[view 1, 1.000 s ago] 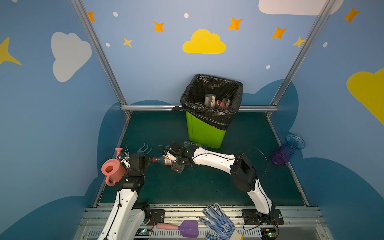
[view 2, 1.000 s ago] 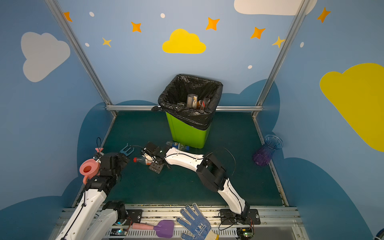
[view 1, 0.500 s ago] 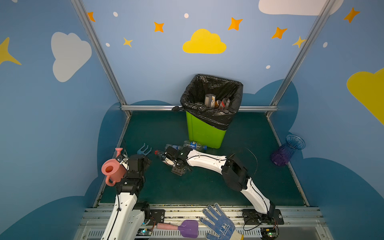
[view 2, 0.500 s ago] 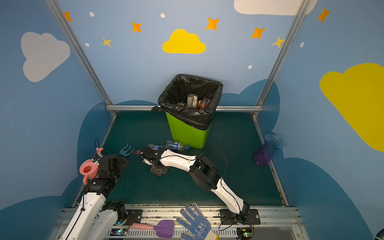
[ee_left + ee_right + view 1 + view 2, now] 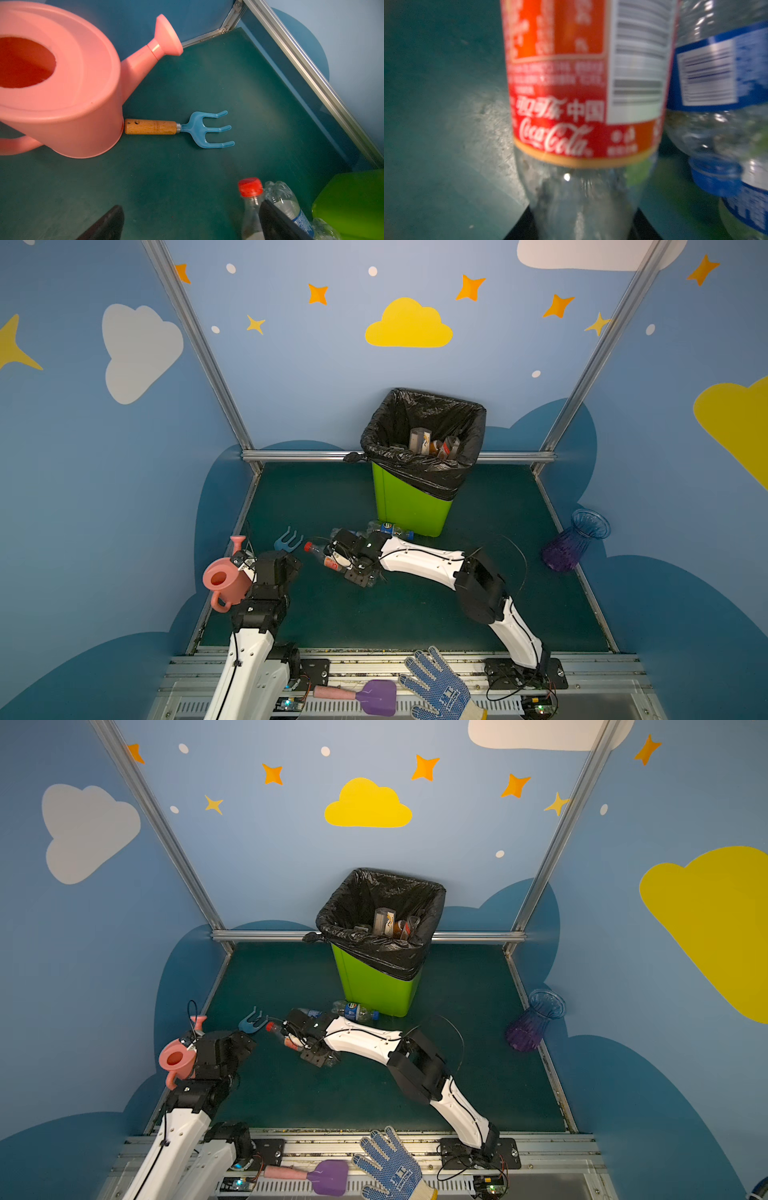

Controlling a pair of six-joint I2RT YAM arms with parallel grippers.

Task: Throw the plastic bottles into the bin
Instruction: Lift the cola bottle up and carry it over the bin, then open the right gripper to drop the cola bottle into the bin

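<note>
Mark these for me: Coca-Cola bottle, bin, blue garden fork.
Coca-Cola bottle (image 5: 560,108): right wrist view, on its red label.
bin (image 5: 409,510): in a top view, on the green front wall.
blue garden fork (image 5: 193,129): left wrist view, on the blue head where the tines join.

Top views: soft overhead light, walls (image 5: 291,377) bright, mat (image 5: 332,622) dimmer, shadows faint; frame edges bowed (wide lens). Left wrist view: sharp, evenly lit. Right wrist view: dim, red-labelled bottle (image 5: 571,104) out of focus, one glare speck.

front mat (image 5: 415,622) open, bin (image 5: 409,510) blocks rear, watering can (image 5: 226,580) crowds left
</note>
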